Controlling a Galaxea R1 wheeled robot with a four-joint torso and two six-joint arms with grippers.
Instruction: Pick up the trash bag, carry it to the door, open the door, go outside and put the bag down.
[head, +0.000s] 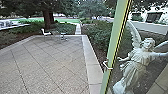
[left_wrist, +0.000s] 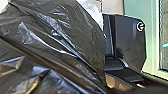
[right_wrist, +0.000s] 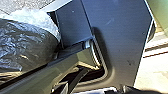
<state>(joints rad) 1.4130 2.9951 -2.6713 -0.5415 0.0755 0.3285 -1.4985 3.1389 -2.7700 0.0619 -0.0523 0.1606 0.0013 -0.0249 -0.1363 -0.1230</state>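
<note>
1. Head view: a paved yard (head: 50, 65) opens ahead, and a green-framed glass door (head: 112, 50) stands at the right with its handle (head: 108, 67) about halfway along the upright. A winged statue (head: 135, 60) is visible through the glass. The way ahead looks open, so I take the step in hand to be carrying the bag out past the door.

2. Left wrist view: the black trash bag (left_wrist: 55, 45) bulges large beside the robot's dark body, with pale, clear plastic (left_wrist: 95, 11) at its edge. The right wrist view also has it close against the body. Which gripper bears it, I cannot tell.

3. Jaws: for both the left gripper and the right gripper, I cannot tell whether they are apart, together or clamped on something.

4. To do this well, drive forward slowly and straight, giving the door edge and handle room on the right. Hold the bag close and level; thin plastic could snag or tear on that handle.

5. Turn only once the base and both arms are past the frame. Stay left of the pale stone border (head: 91, 57), then lower the bag gently onto bare paving.
</note>
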